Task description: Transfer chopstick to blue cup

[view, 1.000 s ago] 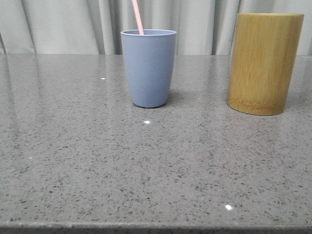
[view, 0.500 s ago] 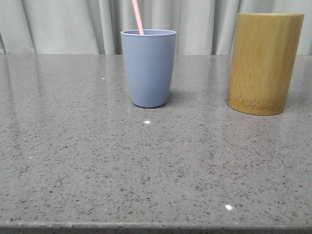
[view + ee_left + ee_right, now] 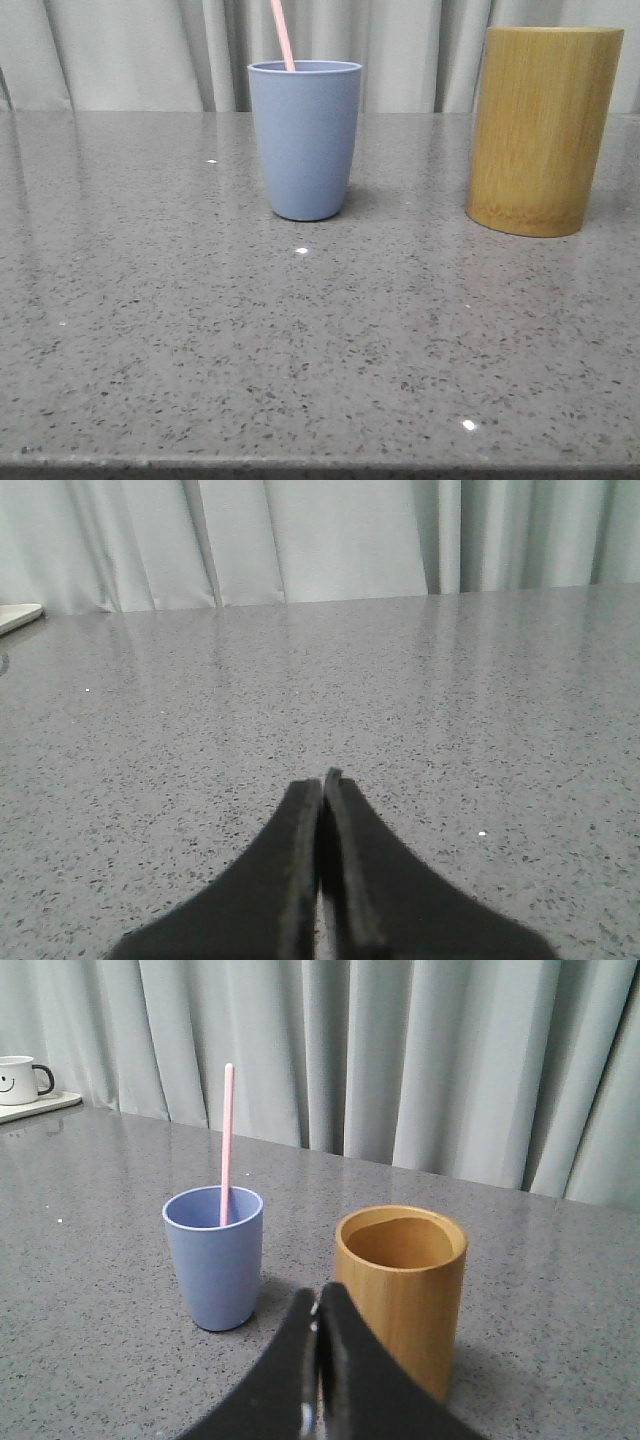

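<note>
Blue cup point(image 3: 305, 140) is standing upright on the bench point(image 3: 300, 340), left of centre toward the back. 1 chopstick point(image 3: 283, 35) is standing inside it, leaning a little left, top sticking above the rim. Bamboo cylinder point(image 3: 541, 130) is standing upright to the cup's right, apart from it, not touching. Curtain point(image 3: 130, 55) is hanging behind the bench. In the right wrist view a mug point(image 3: 22, 1078) is sitting on a tray point(image 3: 40, 1106) far off at the bench edge, beyond the cup.
</note>
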### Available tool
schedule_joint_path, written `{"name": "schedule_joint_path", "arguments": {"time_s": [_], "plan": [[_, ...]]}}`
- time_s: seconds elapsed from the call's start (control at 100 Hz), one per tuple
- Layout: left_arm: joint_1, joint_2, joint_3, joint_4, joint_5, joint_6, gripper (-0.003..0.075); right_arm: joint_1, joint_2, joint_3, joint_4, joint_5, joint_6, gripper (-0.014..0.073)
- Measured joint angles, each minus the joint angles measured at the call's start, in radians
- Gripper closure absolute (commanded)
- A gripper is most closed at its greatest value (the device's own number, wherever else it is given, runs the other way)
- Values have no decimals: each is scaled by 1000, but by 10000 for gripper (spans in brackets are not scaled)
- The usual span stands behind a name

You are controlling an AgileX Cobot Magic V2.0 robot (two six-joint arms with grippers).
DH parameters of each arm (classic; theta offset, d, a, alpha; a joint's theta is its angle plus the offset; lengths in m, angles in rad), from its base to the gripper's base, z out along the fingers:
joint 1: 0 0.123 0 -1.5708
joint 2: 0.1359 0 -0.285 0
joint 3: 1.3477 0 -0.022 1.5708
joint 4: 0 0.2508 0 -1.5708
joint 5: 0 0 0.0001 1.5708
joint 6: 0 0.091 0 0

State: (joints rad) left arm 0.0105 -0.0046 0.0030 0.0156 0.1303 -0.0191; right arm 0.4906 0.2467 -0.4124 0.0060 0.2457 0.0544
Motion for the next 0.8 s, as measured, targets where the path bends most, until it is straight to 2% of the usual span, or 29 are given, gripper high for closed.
{"name": "schedule_joint_path", "arguments": {"time_s": [0.27, 0.58, 0.8], "plan": [[0, 0, 0, 0, 0, 0, 739, -19, 0, 49, 0, -17, 0, 654], [0, 0, 0, 0, 0, 0, 739, -229, -14, 221, 0, -115, 0, 654], [0, 0, 0, 0, 0, 0, 739, -336, -146, 379, 0, -171, 0, 654]]}}
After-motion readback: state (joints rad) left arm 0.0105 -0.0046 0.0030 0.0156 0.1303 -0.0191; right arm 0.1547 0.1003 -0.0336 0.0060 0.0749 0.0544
